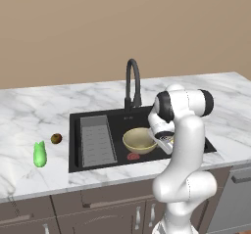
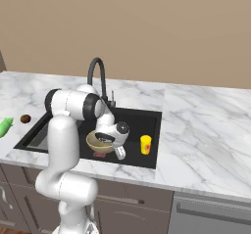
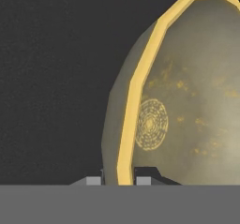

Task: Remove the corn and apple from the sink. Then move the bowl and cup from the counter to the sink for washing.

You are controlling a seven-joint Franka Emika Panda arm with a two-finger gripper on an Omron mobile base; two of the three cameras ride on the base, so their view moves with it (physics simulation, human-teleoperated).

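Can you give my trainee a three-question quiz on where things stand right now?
1. True or false: the corn and apple lie on the counter.
2. Where is the cup? A) inside the sink B) on the counter
3. What does the gripper pinch?

Key: 1 true. 2 A. 3 The rim of the bowl, one finger on each side in the hand view.

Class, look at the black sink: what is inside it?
Inside the sink: the bowl, held at its rim by the gripper, the cup, a grey drain rack and a flat reddish item. The arm covers part of the basin.
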